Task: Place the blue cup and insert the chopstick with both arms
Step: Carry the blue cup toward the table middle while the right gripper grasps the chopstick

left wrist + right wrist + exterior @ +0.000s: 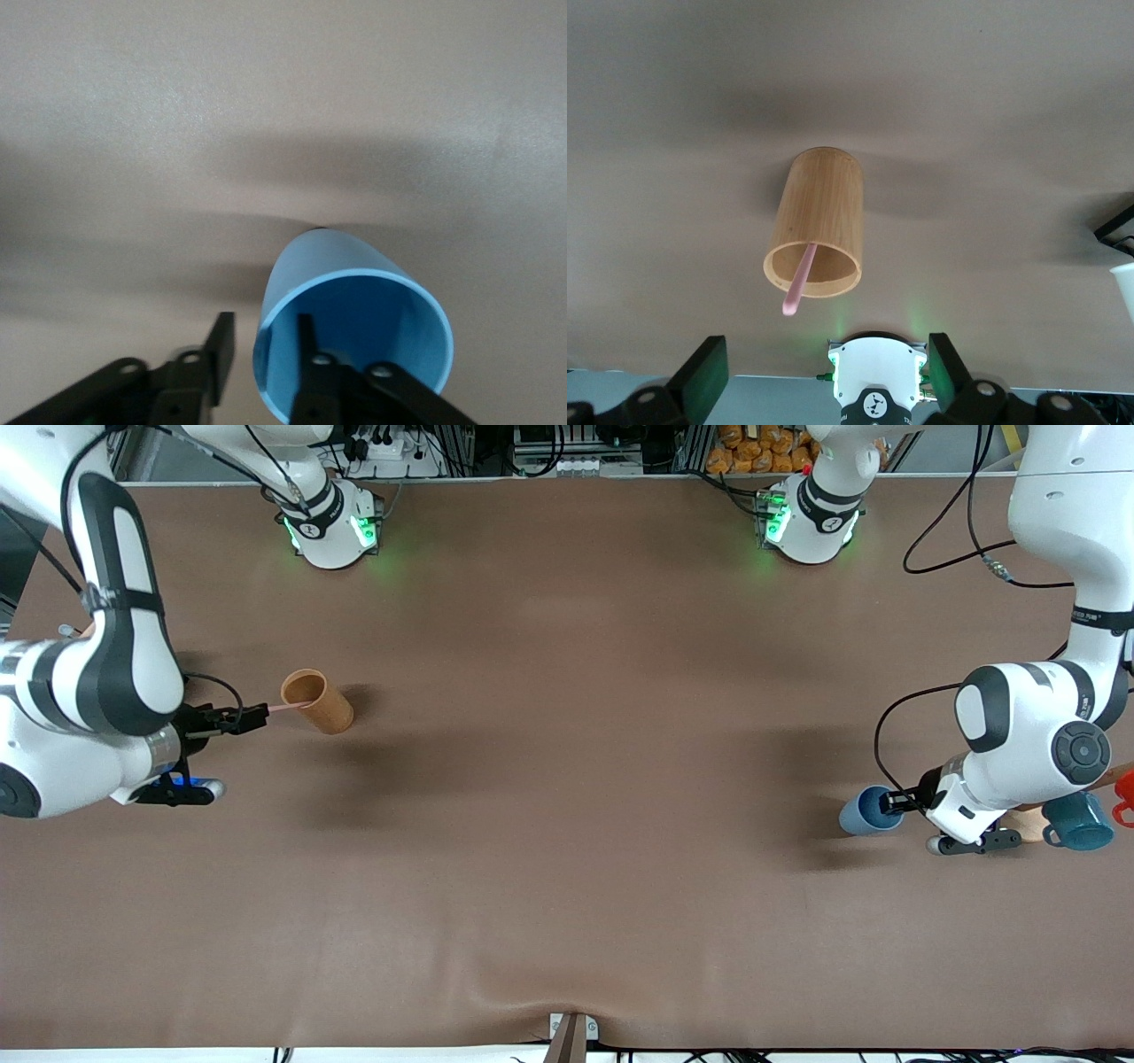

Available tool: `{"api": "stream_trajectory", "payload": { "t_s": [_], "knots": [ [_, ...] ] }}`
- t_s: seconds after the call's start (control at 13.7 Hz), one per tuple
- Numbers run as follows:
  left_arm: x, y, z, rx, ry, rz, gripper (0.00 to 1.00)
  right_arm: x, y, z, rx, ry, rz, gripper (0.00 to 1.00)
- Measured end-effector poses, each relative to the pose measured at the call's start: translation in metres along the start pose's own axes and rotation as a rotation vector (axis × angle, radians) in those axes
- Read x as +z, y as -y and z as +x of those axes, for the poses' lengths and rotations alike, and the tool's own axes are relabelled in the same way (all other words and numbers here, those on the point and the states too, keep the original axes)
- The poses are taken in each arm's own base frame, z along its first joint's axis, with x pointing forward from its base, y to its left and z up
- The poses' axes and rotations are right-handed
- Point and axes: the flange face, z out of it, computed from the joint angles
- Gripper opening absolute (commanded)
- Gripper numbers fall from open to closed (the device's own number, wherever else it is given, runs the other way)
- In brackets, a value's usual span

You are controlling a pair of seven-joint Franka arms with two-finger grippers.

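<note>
While chopstick [801, 276] already sits in bamboo holder [317, 701], leaning on its rim with pink end poking out, cup half looks unfinished.

Right gripper [257, 716]: just beside holder mouth at right arm's end of table, fingers [702, 372] spread wide, holding nothing. Chopstick clear of both fingers in right wrist view, so insert judged done; only retreat left for that arm.

Left gripper [897, 802]: at left arm's end of table, closing around blue cup's wall, one finger [307, 341] inside rim, other outside. Cup upright, mouth toward wrist camera; not yet lifted from table. Teal handled mug [1077, 820] and red item [1125, 797] close by, partly hidden under arm.

Remaining, by judgement: grip cup, carry to its spot, set down, release. Roughly half done.
</note>
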Motion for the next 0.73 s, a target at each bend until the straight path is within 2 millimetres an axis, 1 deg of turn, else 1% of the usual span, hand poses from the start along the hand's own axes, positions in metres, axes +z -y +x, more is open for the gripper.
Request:
{"api": "stream_trajectory", "payload": {
  "t_s": [0.07, 0.22, 0.37, 0.44, 0.51, 0.58, 0.73],
  "knots": [
    [0.0, 0.0, 0.0, 0.0, -0.001, 0.0, 0.0, 0.003, 0.006, 0.003, -0.002, 0.0, -0.005, 1.0],
    [-0.003, -0.003, 0.002, 0.007, -0.007, -0.002, 0.0, 0.011, 0.026, 0.007, 0.019, -0.014, -0.023, 1.0],
    [-0.009, -0.018, 0.003, 0.038, -0.022, -0.01, 0.0, 0.021, 0.045, 0.01, 0.026, -0.014, -0.044, 1.0],
    [-0.016, -0.031, 0.004, 0.065, -0.033, -0.018, 0.0, 0.025, 0.051, 0.011, 0.028, -0.013, -0.051, 1.0],
    [-0.024, -0.051, 0.003, 0.097, -0.046, -0.031, 0.0, 0.03, 0.053, 0.012, 0.029, -0.012, -0.055, 1.0],
    [-0.033, -0.077, -0.001, 0.137, -0.055, -0.049, 0.0, 0.035, 0.053, 0.014, 0.031, -0.011, -0.056, 1.0],
    [-0.045, -0.146, -0.017, 0.178, -0.059, -0.093, 0.0, 0.046, 0.049, 0.017, 0.037, -0.002, -0.056, 1.0]
  ]
}}
